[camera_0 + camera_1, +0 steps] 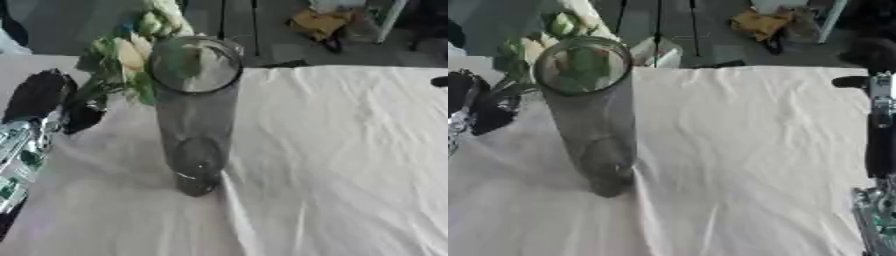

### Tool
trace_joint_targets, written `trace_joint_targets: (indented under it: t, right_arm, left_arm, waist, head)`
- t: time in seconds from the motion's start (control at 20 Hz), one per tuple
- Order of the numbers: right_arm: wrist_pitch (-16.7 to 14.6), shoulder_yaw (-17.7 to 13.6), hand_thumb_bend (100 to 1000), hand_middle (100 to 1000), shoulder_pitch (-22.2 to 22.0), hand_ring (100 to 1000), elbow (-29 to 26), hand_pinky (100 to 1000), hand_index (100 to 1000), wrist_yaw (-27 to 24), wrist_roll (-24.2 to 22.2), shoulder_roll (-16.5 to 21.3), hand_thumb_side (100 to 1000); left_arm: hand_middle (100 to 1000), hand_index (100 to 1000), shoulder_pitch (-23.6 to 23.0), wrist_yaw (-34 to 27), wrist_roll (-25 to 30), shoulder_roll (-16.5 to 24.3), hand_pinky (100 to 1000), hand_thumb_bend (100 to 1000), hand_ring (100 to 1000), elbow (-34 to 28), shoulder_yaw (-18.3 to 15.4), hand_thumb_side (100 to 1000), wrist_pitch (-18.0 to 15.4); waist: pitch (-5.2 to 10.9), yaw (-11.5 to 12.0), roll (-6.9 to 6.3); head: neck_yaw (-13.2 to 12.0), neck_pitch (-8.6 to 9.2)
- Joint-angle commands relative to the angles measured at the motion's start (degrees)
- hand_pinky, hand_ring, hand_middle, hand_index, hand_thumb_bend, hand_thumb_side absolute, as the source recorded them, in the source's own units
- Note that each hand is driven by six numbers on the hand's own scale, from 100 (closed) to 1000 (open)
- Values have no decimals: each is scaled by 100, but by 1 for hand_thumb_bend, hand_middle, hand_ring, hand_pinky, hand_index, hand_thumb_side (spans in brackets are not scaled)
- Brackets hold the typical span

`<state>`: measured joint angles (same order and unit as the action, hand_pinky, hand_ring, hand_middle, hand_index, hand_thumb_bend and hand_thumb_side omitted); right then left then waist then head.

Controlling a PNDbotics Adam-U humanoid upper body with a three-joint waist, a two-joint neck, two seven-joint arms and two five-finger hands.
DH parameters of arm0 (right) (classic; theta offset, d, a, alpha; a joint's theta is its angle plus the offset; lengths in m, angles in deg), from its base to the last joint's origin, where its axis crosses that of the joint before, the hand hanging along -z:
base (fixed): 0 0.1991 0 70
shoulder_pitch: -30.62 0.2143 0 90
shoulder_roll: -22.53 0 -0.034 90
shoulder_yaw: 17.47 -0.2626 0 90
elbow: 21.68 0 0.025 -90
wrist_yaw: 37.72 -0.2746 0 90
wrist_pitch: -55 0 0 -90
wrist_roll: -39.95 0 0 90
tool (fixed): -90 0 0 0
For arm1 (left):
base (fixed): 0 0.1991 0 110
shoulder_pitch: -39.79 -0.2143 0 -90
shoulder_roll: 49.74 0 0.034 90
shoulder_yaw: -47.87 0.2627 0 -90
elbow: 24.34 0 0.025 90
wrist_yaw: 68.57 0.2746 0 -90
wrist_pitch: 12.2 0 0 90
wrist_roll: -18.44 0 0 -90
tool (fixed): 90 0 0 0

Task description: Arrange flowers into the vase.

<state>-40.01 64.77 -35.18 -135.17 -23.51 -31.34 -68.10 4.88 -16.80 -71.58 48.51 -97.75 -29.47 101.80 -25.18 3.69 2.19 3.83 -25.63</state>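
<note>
Left hand [52, 102], fingers curled round the flowers [131, 50], holds them just left of the upright vase [197, 115], blooms level with its rim.

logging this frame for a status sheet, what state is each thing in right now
tall clear glass vase: upright on the cloth, nothing inside it
pale yellow-green flower bunch: held beside the vase rim, outside it
left hand: curled round the flower stems
right hand: at the right edge, not touching anything
white wrinkled tablecloth: spread over the table
</note>
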Motion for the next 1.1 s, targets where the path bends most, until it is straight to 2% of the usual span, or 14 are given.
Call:
trace_joint_targets:
  t: [0.05,0.45,0.7,1.1]
  right_arm:
    - [-12,-50,100,629,33,766,-110,594,768,-42,6,62,1000]
    - [-12,-52,100,629,23,765,-110,594,768,-39,20,67,1000]
    - [-10,-50,100,630,12,765,-110,594,769,-36,26,74,1000]
    - [-28,-35,100,629,19,764,-110,594,768,-58,34,87,1000]
  left_arm:
    - [100,109,178,-164,-204,218,100,100,100,-304,-160,627,47]
    - [100,106,299,-548,-675,274,100,100,100,-812,-297,646,158]
    - [100,109,439,-1113,-1186,274,100,100,100,-1282,-439,659,261]
    - [100,104,710,-1948,-1995,255,100,100,100,-1656,-582,693,296]
  waist:
    - [108,7,-108]
    - [155,15,-118]
    - [190,23,-133]
    - [260,34,-157]
  head:
    - [-18,0]
    - [-25,-24]
    - [0,-53]
    - [35,-155]
